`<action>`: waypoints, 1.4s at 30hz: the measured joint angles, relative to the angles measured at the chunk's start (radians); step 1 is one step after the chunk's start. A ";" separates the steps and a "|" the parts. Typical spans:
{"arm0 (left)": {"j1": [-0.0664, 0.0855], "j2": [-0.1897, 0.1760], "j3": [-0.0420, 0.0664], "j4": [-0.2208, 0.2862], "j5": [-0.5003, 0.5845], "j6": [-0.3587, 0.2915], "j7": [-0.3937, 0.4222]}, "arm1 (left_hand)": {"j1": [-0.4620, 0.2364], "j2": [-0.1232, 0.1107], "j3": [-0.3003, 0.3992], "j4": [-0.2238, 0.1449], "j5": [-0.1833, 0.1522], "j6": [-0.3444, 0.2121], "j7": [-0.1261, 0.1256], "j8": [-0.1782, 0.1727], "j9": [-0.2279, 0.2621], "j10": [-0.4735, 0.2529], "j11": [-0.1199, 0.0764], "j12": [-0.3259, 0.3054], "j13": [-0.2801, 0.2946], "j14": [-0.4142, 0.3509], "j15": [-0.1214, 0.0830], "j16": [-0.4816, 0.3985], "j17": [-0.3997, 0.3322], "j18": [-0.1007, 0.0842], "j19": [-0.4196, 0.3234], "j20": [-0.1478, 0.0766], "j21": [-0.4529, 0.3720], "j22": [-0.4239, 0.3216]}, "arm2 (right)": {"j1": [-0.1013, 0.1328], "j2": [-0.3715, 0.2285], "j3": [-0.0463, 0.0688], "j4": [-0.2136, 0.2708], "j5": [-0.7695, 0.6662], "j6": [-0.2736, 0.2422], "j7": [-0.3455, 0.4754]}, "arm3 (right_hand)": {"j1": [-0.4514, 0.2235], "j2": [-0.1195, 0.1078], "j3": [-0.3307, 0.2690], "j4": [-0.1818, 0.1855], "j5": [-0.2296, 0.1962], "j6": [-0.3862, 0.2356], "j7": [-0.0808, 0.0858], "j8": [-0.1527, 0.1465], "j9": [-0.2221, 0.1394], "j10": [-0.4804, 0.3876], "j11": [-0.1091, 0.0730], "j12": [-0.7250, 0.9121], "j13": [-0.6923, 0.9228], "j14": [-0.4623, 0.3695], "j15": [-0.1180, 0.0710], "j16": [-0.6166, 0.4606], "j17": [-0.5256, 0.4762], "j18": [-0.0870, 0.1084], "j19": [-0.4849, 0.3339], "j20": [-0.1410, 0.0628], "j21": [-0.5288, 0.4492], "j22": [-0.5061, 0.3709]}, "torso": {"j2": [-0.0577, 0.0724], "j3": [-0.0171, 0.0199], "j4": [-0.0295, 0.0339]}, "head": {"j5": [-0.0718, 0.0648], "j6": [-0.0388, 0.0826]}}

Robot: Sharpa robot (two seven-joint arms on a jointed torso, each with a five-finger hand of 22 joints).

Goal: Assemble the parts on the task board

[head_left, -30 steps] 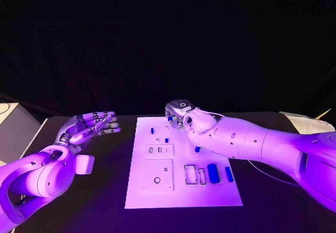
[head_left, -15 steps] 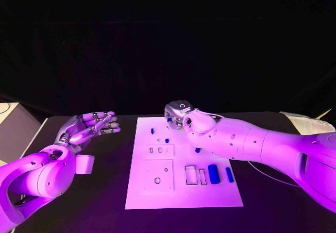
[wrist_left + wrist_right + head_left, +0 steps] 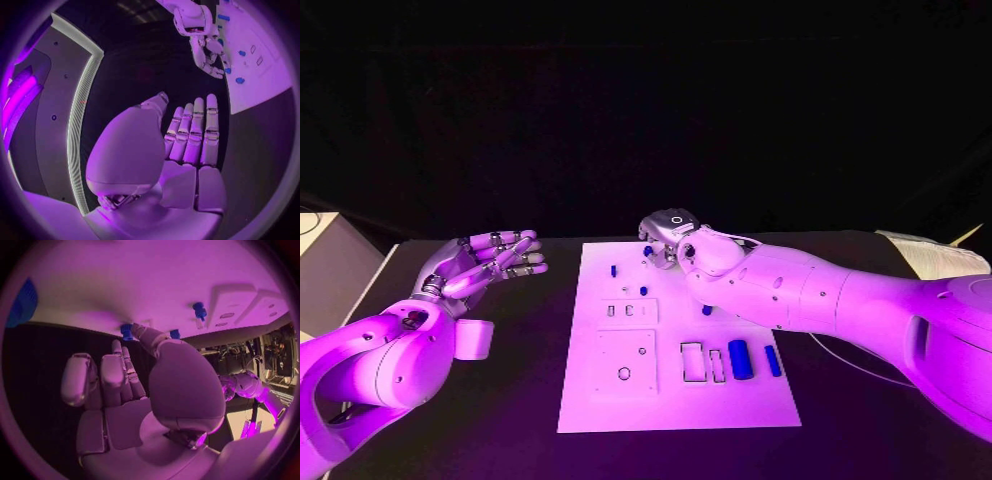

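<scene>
From the head view I see my left hand (image 3: 485, 262) raised over the black table (image 3: 516, 400) off the task board's (image 3: 678, 400) left edge, fingers straight and apart, holding nothing. My right hand (image 3: 672, 233) sits over the far edge of the board, near its middle, fingers curled downward; from here I cannot tell whether they hold anything. On the board, a small blue peg (image 3: 613, 270) stands near the far left corner, another small blue part (image 3: 643, 290) just nearer me, and a third (image 3: 707, 309) peeks out beside my right forearm. Toward the near right, a long blue bar (image 3: 740, 358) and a slimmer blue bar (image 3: 773, 359) lie side by side next to two rectangular slots (image 3: 691, 360). The near strip of the board is bare white.

In the left wrist view, my left hand (image 3: 187, 140) is flat, fingers extended side by side, touching nothing. Beyond it the right hand (image 3: 209, 52) hangs over the board's (image 3: 262, 85) edge, with blue parts (image 3: 240, 80) dotted on the white.

In the right wrist view, my right hand's (image 3: 134, 385) thumb tip touches a blue peg (image 3: 127, 332) at the board's (image 3: 125, 285) edge; the other fingers are bent and apart from it, so a grip is unclear. Two more blue pegs (image 3: 199, 310) stand nearby.
</scene>
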 measured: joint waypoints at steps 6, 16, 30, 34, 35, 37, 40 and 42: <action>0.000 -0.001 0.000 0.000 0.000 0.000 -0.001 | 0.000 0.000 0.000 0.000 0.000 0.000 0.000 0.000 -0.001 0.000 0.000 0.000 0.000 0.000 0.000 0.000 0.000 0.000 0.000 0.000 0.000 0.000 | 0.000 -0.008 0.000 0.002 0.005 -0.001 0.003 | 0.081 0.041 -0.188 0.039 0.000 -0.016 -0.014 -0.018 -0.011 -0.052 0.015 0.000 -0.021 -0.003 0.010 0.000 -0.017 0.000 0.004 0.004 -0.014 -0.013 | 0.000 0.0001 0.0000 | 0.000 0.000; 0.000 0.002 0.000 -0.010 0.000 0.000 -0.002 | 0.000 0.000 0.000 0.000 0.000 0.000 0.000 0.000 -0.001 0.000 0.000 0.000 0.000 0.000 0.000 0.000 0.000 0.000 0.000 0.000 0.000 0.000 | 0.000 -0.091 0.001 0.094 0.013 -0.022 0.006 | 0.109 0.051 -0.223 0.068 0.004 0.001 -0.014 -0.018 -0.012 -0.037 0.006 0.007 -0.020 -0.003 0.010 0.006 -0.012 0.000 0.008 0.007 -0.018 -0.003 | 0.000 0.0004 -0.0038 | 0.000 0.002; 0.000 0.001 0.000 -0.020 -0.001 0.000 -0.002 | 0.000 0.000 0.003 -0.003 0.000 0.000 0.000 0.000 -0.001 0.000 0.000 0.000 0.000 0.000 0.000 0.000 0.001 0.000 0.000 0.000 0.000 -0.001 | 0.040 -0.297 0.021 0.295 0.197 -0.078 0.046 | 0.101 -0.013 -0.077 0.103 0.031 0.071 0.005 -0.006 -0.014 0.268 -0.029 0.191 0.132 0.018 -0.027 0.095 0.100 0.000 0.053 -0.027 0.052 0.101 | -0.006 0.0071 -0.0203 | 0.011 0.016; 0.000 0.004 0.000 -0.021 -0.001 0.000 -0.002 | 0.000 0.000 0.003 -0.003 0.000 0.000 0.000 0.000 -0.001 0.000 0.000 0.000 0.000 0.000 0.000 0.000 0.001 0.000 0.000 0.000 0.000 -0.001 | 0.050 -0.326 0.022 0.300 0.267 -0.059 0.058 | 0.095 -0.018 -0.128 0.096 0.031 0.062 -0.004 -0.004 -0.012 0.311 -0.044 0.546 0.476 0.017 -0.028 0.133 0.160 0.000 0.057 -0.031 0.070 0.128 | -0.008 0.0096 -0.0236 | 0.012 0.017; -0.001 0.005 0.000 -0.022 -0.001 0.000 -0.002 | 0.000 0.000 0.003 -0.003 0.000 0.000 0.000 0.000 -0.001 0.000 0.000 0.000 0.000 0.000 0.000 0.000 0.001 0.000 0.000 0.000 0.000 -0.001 | 0.052 -0.331 0.022 0.297 0.285 -0.047 0.060 | 0.095 -0.018 -0.142 0.100 0.039 0.060 -0.003 0.002 -0.011 0.325 -0.045 0.685 0.617 0.017 -0.028 0.157 0.202 -0.005 0.062 -0.028 0.079 0.140 | -0.008 0.0107 -0.0243 | 0.012 0.018; -0.001 0.006 0.000 -0.022 -0.001 0.001 -0.002 | 0.000 0.000 0.003 -0.003 0.000 0.000 0.000 0.000 -0.001 0.000 0.000 0.000 0.000 0.000 0.000 0.000 0.001 0.000 0.000 0.000 0.000 -0.001 | 0.053 -0.337 0.022 0.290 0.309 -0.028 0.061 | 0.091 -0.013 -0.166 0.110 0.049 0.051 0.004 0.010 -0.009 0.351 -0.040 0.883 0.820 0.018 -0.026 0.196 0.275 -0.016 0.067 -0.023 0.096 0.157 | -0.008 0.0121 -0.0253 | 0.012 0.019; -0.001 0.007 0.000 -0.022 0.000 0.001 -0.002 | 0.000 0.000 0.003 -0.003 0.000 0.000 0.000 0.000 -0.001 0.000 0.000 0.000 0.000 0.000 0.000 0.000 0.001 0.000 0.000 0.000 0.000 -0.001 | 0.053 -0.343 0.022 0.275 0.340 0.006 0.061 | 0.083 -0.005 -0.200 0.126 0.062 0.034 0.011 0.021 -0.007 0.398 -0.031 1.115 1.062 0.017 -0.017 0.248 0.364 -0.018 0.072 -0.018 0.126 0.161 | -0.008 0.0142 -0.0265 | 0.011 0.019; -0.001 0.008 0.000 -0.022 0.000 0.002 -0.002 | 0.000 0.000 0.003 -0.003 0.000 0.000 0.000 0.000 -0.001 0.000 0.000 0.000 0.000 0.000 0.000 0.000 0.001 0.000 0.000 0.000 0.000 -0.001 | 0.054 -0.346 0.022 0.267 0.356 0.030 0.059 | 0.085 0.004 -0.221 0.139 0.066 0.030 0.014 0.026 -0.007 0.408 -0.025 1.231 1.179 0.020 -0.013 0.277 0.375 -0.032 0.072 -0.018 0.146 0.161 | -0.008 0.0149 -0.0269 | 0.009 0.019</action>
